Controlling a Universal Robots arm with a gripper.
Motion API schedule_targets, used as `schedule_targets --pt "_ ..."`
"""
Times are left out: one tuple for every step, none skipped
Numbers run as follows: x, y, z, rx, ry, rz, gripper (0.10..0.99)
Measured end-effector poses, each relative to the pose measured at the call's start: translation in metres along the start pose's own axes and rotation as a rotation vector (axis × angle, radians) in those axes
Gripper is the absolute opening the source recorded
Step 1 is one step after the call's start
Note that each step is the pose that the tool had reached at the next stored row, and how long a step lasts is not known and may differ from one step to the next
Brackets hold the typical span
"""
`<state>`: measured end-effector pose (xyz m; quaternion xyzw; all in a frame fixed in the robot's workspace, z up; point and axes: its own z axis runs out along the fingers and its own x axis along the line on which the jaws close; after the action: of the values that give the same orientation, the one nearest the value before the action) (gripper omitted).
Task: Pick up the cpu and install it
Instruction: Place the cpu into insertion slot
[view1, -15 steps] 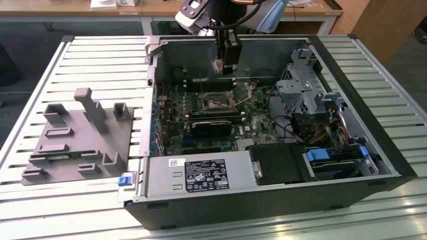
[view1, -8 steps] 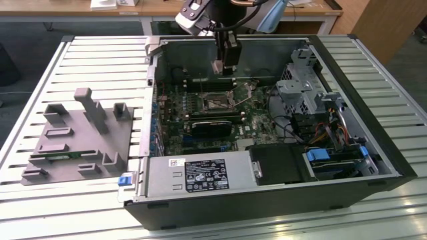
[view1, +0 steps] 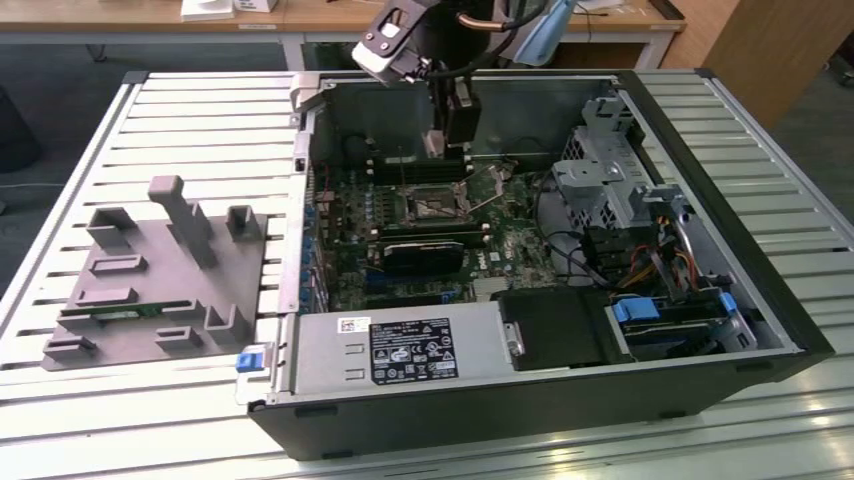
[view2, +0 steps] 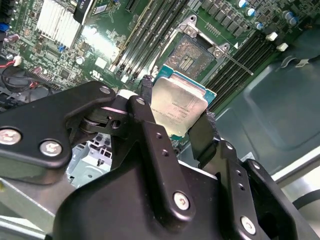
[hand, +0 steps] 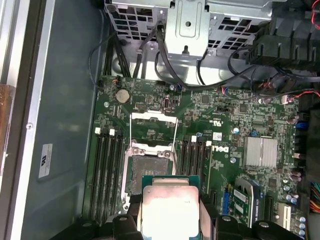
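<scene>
The cpu (view2: 178, 106) is clamped in the gripper (view2: 175, 120). The two black fingers (view2: 146, 120) press on opposite edges, which leaves the silver top facing up and, by my reading, keeps the underside free to meet the socket (view2: 191, 53). The first wrist view shows the cpu (hand: 170, 207) lying roughly level with the green board (hand: 215, 112), likely so that it can go down flat and not on a corner. It hangs above the board, apart from it and not yet seated, just beside and partly over one edge of the socket (hand: 149, 172). The socket's metal frame (hand: 154, 124) is swung back and its thin lever (view2: 240, 61) lies released alongside. That leaves the contact bed bare, as it has to be for the part to drop in. Rows of memory slots (hand: 107, 170) flank the socket on both sides, so the room for the fingers looks tight. In the exterior view the computer case (view1: 787, 330) lies on its side on a slatted table (view1: 200, 110) with its open face up, which gives access from above. The arm comes in from the far edge of the case, and the gripper (view1: 447, 140) points down into it above the socket (view1: 434, 205). A grey holder tray (view1: 147, 280) sits on the table well apart, toward the exterior view's left.
</scene>
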<state>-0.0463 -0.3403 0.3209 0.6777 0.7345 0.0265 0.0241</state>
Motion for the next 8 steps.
schedule_targets --pt "0.0000 -0.0001 0.0018 0.000 0.0004 0.000 0.541" --pt "0.0000 -0.0003 0.0037 0.000 0.0006 0.000 0.541" --pt "0.0000 -0.0004 0.0055 0.000 0.0007 0.000 0.541" --pt "0.0000 -0.0006 0.0073 0.000 0.0007 0.000 0.541" --pt "0.0000 -0.0007 0.0091 0.000 0.0007 0.000 0.541" --pt "0.0000 -0.0008 0.0107 0.000 0.0007 0.000 0.541" --pt "0.0000 -0.0009 0.0121 0.000 0.0007 0.000 0.541" --pt "0.0000 -0.0010 0.0133 0.001 0.0008 0.000 0.541"
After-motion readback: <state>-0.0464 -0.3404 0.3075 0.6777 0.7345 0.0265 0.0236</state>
